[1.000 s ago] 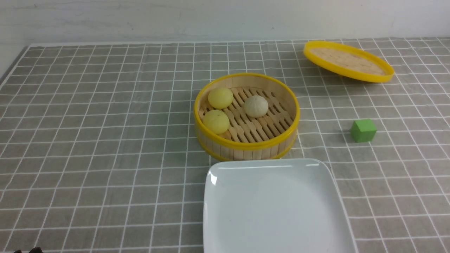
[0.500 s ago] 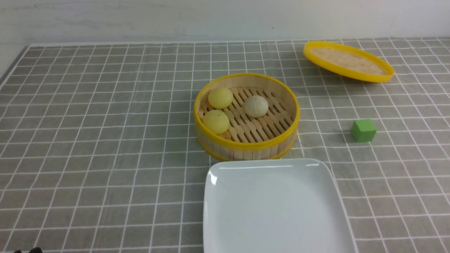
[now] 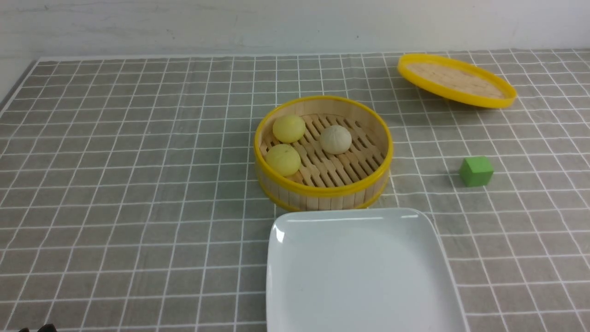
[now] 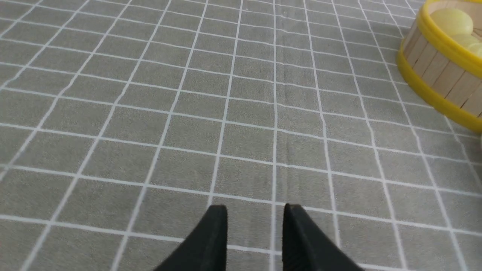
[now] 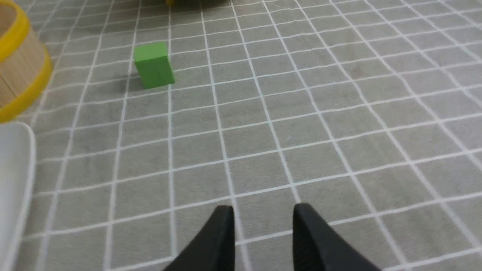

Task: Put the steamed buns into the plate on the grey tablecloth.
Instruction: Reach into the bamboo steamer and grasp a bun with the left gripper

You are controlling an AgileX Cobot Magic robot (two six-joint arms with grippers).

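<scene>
Three steamed buns lie in a round bamboo steamer basket (image 3: 322,191): two pale yellow ones (image 3: 289,128) (image 3: 283,159) on its left side and an off-white one (image 3: 336,139) near the middle. The white square plate (image 3: 359,272) rests empty on the grey tablecloth (image 3: 138,161), just in front of the basket. My left gripper (image 4: 255,210) hovers open over bare cloth, left of the basket (image 4: 440,75). Over the cloth right of the plate (image 5: 15,169), my right gripper (image 5: 263,210) is open too. Neither gripper shows in the front view.
The basket's yellow-rimmed lid (image 3: 456,80) lies at the back right. A green cube (image 3: 476,171) stands on the cloth right of the basket, ahead of my right gripper (image 5: 153,64). A white wall runs behind the table's far edge.
</scene>
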